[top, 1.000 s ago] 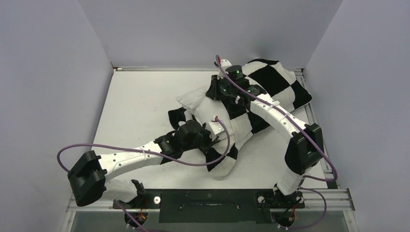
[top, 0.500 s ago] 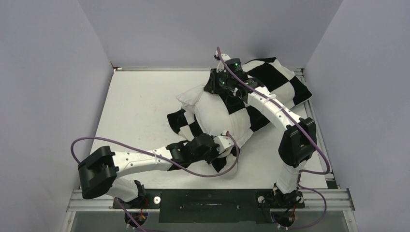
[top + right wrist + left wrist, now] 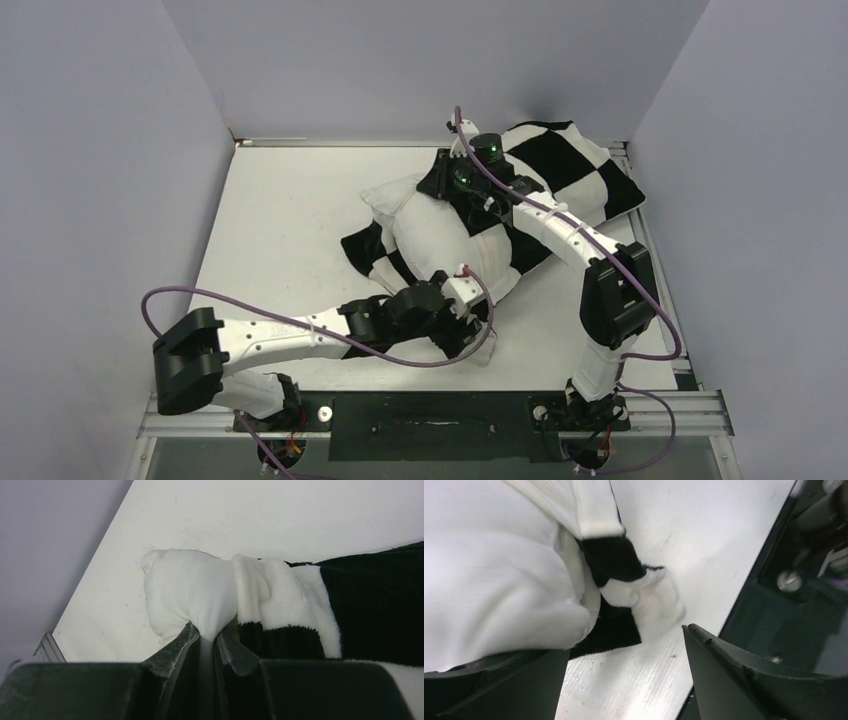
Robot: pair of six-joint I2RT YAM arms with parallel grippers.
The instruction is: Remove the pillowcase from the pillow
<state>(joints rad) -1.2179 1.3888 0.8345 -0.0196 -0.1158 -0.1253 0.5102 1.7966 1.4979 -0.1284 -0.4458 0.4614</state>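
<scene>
The pillow (image 3: 435, 230) lies slantwise, its long axis running from the far right, sheathed there in the pillowcase (image 3: 575, 170), down to the left gripper (image 3: 468, 325), whose fingers stand apart. The right gripper (image 3: 207, 636) pinches a bare pillow corner.

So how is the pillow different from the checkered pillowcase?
The pillow is plain white; the pillowcase has black and white squares. The pillow is plump; the pillowcase is limp and bunched. The pillow sticks out of the pillowcase, its corner pinched by the right gripper. Both are soft and lie on the table.
</scene>
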